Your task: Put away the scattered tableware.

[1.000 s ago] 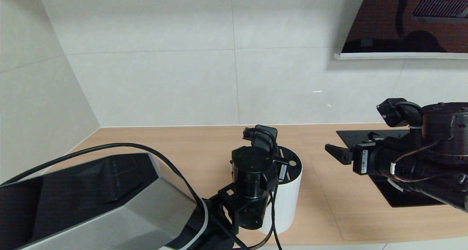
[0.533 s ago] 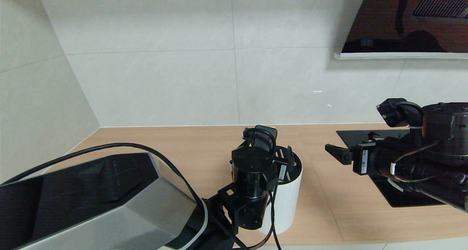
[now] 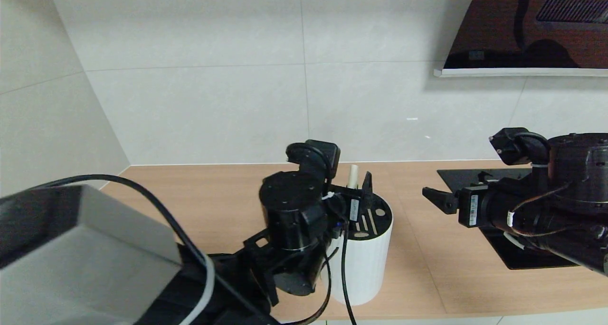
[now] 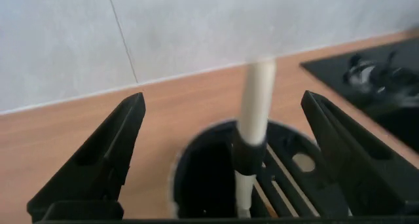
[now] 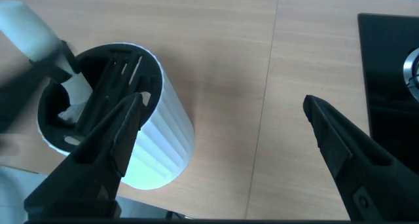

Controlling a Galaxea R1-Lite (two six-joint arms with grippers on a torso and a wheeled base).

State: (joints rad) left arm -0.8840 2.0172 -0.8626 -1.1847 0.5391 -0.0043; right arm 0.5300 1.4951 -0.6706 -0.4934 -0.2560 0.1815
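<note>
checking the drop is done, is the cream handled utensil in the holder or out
In. The utensil stands upright, lower end inside the white holder; the left gripper has its fingers spread either side, clear of it.

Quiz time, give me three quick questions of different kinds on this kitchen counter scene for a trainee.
1. True or false: the left gripper is open, not gripping the cream-handled utensil.
2. The utensil stands in: A) the white utensil holder B) a sink C) a drawer.
3. Short answer: which black appliance lies beside the right gripper?
Key: 1 true; 2 A; 3 the cooktop.
</note>
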